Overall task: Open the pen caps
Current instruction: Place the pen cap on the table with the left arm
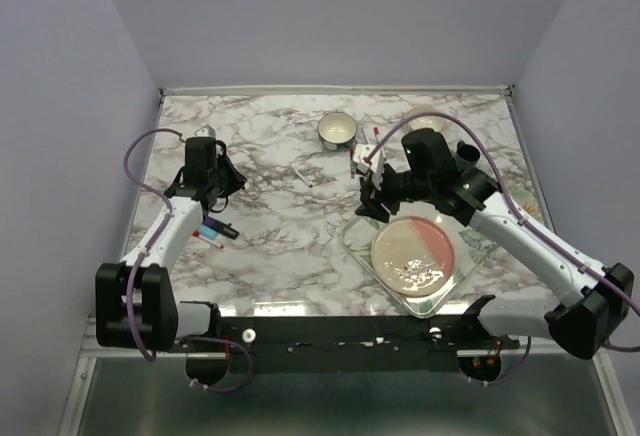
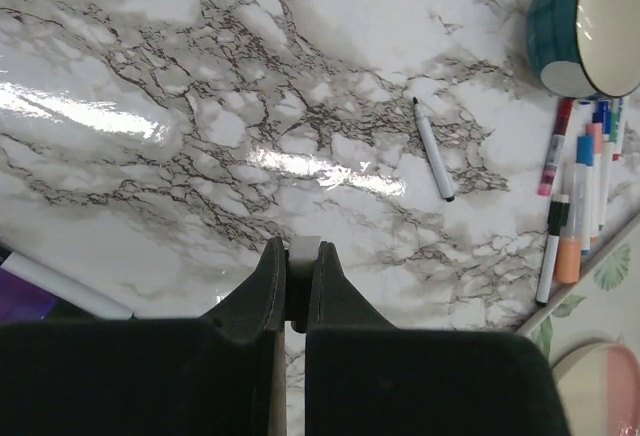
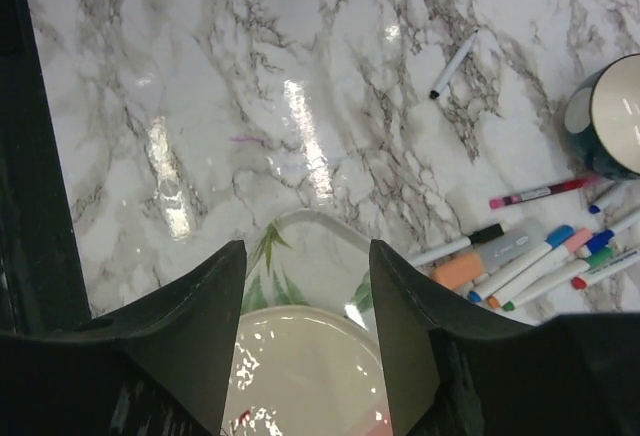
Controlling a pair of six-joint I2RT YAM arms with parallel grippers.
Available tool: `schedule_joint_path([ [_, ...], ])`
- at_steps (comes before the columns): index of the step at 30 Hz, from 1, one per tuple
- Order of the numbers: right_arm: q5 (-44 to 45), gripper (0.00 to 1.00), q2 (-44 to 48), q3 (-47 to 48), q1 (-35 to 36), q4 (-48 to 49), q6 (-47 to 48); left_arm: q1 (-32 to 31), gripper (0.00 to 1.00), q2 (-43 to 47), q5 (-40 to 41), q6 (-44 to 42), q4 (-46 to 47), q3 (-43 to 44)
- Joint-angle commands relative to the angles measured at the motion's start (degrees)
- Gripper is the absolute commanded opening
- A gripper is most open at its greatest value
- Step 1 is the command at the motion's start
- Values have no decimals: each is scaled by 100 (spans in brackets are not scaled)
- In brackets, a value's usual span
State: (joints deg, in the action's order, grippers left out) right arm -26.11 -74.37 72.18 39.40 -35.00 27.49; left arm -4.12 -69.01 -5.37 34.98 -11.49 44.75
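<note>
Left gripper (image 2: 303, 256): While it hangs low over the left part of the white, grey-veined marble-pattern table (image 1: 270, 246), its jaws are pressed together. A small pale piece shows between the tips, and I cannot tell what it is.
Left pens (image 1: 213, 228): a few short pieces with blue, purple and dark ends lie on the table beside the left arm. They are too small to tell capped from uncapped.
Loose pen (image 2: 433, 149): a thin white-barrelled marker with a dark end lies alone near the middle of the table. It is well apart from both grippers and left of the mug.
Mug (image 1: 337, 131): a round teal cup with a white inside stands upright at the far middle.
Pen bundle (image 3: 520, 261): about a dozen thin white-barrelled markers and one thicker grey one lie side by side between the mug and the tray, right of centre.
Pen caps (image 3: 558, 235): red, blue, black, pink, green and orange ones sit on the ends of the bundled markers. No gripper touches them.
Right gripper (image 3: 305, 251): its jaws stand well apart with nothing between them, over the far left corner of the tray and just near of the bundle.
Tray (image 1: 352, 234): a clear glass rectangle with green leaf prints lies right of centre, turned at an angle.
Plate (image 1: 413, 254): a round cream-and-pink dish rests inside the tray.
</note>
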Motion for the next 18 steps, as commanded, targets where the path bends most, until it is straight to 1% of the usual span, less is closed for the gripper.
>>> schedule_joint_path([
  [1, -973, 61, 537, -1136, -677, 855, 108, -1, 0, -1111, 174, -17, -678, 927],
  [3, -1317, 61, 616, -1128, -967, 802, -84, -10, 0, -1429, 307, -114, -916, 1184],
  [4, -1448, 61, 634, -1093, -1030, 767, -85, -19, 0, -1744, 404, -201, -995, 1437],
  [6, -1660, 61, 652, -1136, -1092, 749, -112, -19, 0, -2071, 492, -263, -1197, 1702],
  [7, -1713, 61, 643, -1180, -1092, 758, -103, -27, 0, -2403, 493, -342, -1259, 2008],
  [8, -1835, 61, 617, -1180, -1092, 715, -94, -27, 0, -2572, 745, -378, -1442, 2168],
  [10, -1933, 61, 503, -1119, -1092, 583, -42, -27, 0, -3054, 852, -457, -1663, 2615],
  [13, -2039, 61, 380, -943, -1092, 346, 20, -36, 1, -3538, 1081, -554, -1945, 3011],
  [16, -2030, 62, 362, -925, -1092, 310, 20, -36, 2, -3864, 1240, -615, -2138, 3258],
  [18, -2030, 62, 362, -952, -1092, 328, 11, -45, 6, -3988, 1231, -615, -2217, 3347],
])
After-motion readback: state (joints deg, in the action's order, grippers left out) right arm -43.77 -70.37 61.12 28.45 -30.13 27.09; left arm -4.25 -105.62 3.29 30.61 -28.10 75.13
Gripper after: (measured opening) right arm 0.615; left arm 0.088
